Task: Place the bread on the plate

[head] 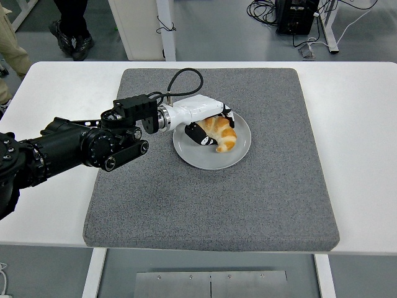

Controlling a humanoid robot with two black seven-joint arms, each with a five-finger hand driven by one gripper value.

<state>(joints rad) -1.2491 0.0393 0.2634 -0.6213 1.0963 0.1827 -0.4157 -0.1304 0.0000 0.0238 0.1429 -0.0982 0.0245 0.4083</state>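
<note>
Bread: one bread [222, 133], a golden croissant. It sits over the middle of the plate, a bit toward the right side. It looks like it is lying on the plate, but I cannot tell for sure if it rests there or is held just above.
Plate: one round grey plate [239, 155]. It sits flat on the mat, near the middle and a bit to the back. The plate is the place the bread has to go, so the bread is where it should be.
Left hand: one left hand [208, 124], white with dark fingers. The fingers are wrapped around the bread's left end. I think it holds on so the bread does not roll or drop before it is set down.
Job so far: almost done, I think. The hand needs to let go and lift away.
Left arm: one black arm [80, 146], coming in from the left edge and reaching low over the mat.
Right hand: not seen.
Mat: one grey mat [211, 205] under the plate, likely there to stop it sliding.
Table: one white table [363, 155] under the mat.
</note>
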